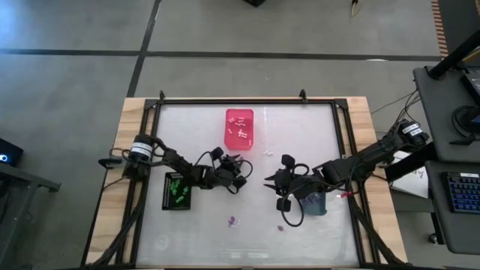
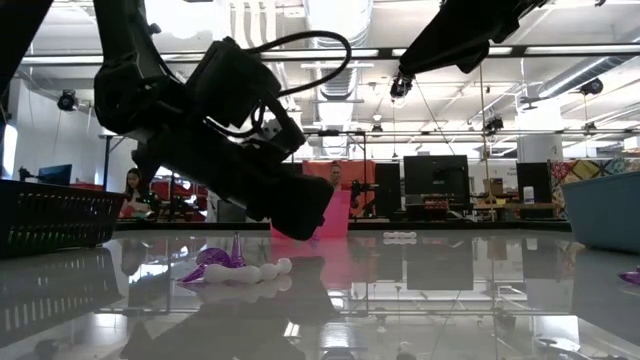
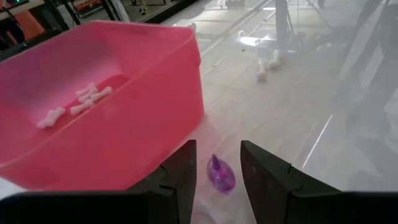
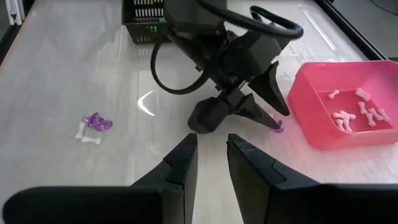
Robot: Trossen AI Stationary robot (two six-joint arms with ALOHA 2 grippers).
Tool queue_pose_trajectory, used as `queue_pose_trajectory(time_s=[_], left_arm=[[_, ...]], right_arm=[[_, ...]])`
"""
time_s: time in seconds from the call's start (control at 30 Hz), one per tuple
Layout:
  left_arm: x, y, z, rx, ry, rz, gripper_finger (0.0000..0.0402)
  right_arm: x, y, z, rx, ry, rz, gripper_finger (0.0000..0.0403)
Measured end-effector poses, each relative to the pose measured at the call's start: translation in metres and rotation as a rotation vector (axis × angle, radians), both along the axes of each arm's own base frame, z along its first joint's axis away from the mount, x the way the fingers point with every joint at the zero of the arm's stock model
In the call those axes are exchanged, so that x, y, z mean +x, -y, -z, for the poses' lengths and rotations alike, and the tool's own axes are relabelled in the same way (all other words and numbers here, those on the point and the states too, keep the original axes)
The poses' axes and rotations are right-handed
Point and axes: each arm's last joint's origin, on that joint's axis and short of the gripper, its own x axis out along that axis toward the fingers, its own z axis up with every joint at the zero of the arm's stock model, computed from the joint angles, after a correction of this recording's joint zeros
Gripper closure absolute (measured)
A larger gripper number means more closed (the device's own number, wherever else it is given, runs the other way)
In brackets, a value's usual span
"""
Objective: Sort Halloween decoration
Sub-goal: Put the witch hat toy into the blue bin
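Left wrist view: left gripper, fingers apart, straddles a purple piece on the bench, just beside the pink bin, which holds white bones. Right gripper hovers apart, empty. Green pieces lie in the black basket. Purple and white strays remain loose; sorting looks partly done.

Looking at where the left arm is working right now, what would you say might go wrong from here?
1. The left gripper has open jaws around a tiny purple plastic piece that lies right beside the pink plastic bin; closing could nudge the bin or squeeze the piece out.
2. That bin holds small white bone-shaped pieces, so a purple piece dropped there would be missorted.
3. The right gripper hangs close by, so the arms could collide.
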Motion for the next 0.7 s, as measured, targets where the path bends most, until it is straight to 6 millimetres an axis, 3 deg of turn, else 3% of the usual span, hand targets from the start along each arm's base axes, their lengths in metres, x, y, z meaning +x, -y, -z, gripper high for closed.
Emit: queue_pose_trajectory(time_s=[0.2, 0.47, 0.7], left_arm=[[0.0004, -0.0008, -0.0002, -0.001, 0.004, -0.003, 0.0302], [0.0031, -0.0042, 0.0093, -0.038, 0.008, -0.016, 0.0338], [0.0079, -0.0036, 0.0060, -0.032, 0.016, -0.011, 0.0378]], right_arm=[[-0.0005, 0.0002, 0.0013, -0.003, -0.004, -0.001, 0.0323], [-0.0015, 0.0006, 0.0042, -0.004, -0.012, 0.001, 0.0323], [-0.0014, 0.0006, 0.0041, -0.004, -0.011, 0.001, 0.0323]])
